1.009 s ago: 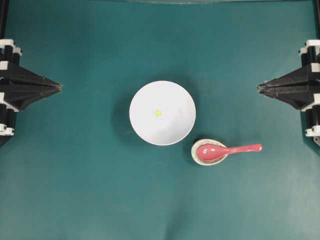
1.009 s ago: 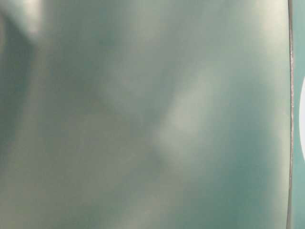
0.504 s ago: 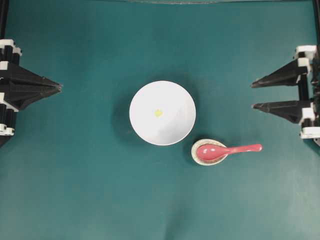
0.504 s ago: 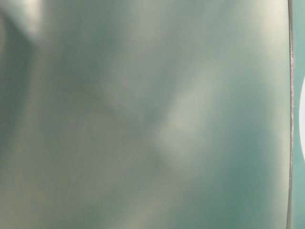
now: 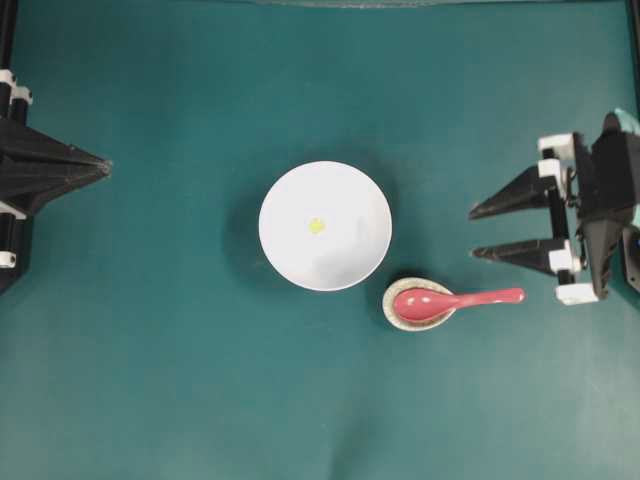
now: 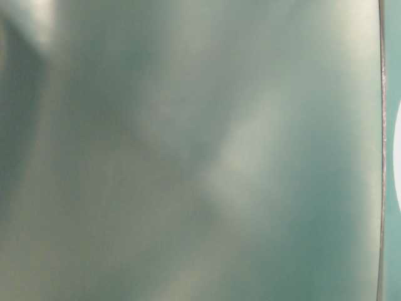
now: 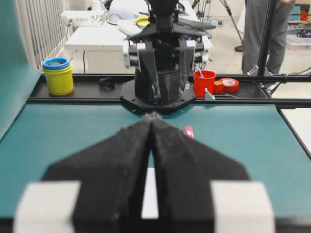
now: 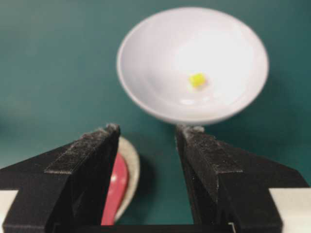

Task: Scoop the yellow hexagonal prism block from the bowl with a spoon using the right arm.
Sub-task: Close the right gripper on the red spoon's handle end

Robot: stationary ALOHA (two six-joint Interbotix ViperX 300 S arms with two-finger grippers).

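My right fingers [image 5: 472,232] are spread apart with nothing between them. I hold them wide because I want them to fit around the spoon [image 5: 455,300] handle. They hang near the right edge of the counter [image 5: 160,380], about level with the middle of the handle and a bit toward the far edge from it. They do not touch the spoon.

The spoon lies with its scoop resting in a small speckled dish [image 5: 392,312]. Its handle sticks out toward my right side, so that end is easy for me to reach. The dish sits just beside the bowl [image 5: 340,262], on the side nearer the front edge. That keeps the trip from spoon to bowl short, I think.

The block [image 5: 316,226] lies on the bottom of the bowl, near its middle. The bowl stands about in the middle of the counter. From my right wrist I see the bowl and the block [image 8: 197,80] ahead, and a bit of the spoon [image 8: 115,187] low between my fingers.

My left fingers [image 5: 104,166] are pressed together and hold nothing. They wait at the left edge, well apart from everything, because this job is not theirs.

I think the first step is picking up the spoon, and it is not yet done.
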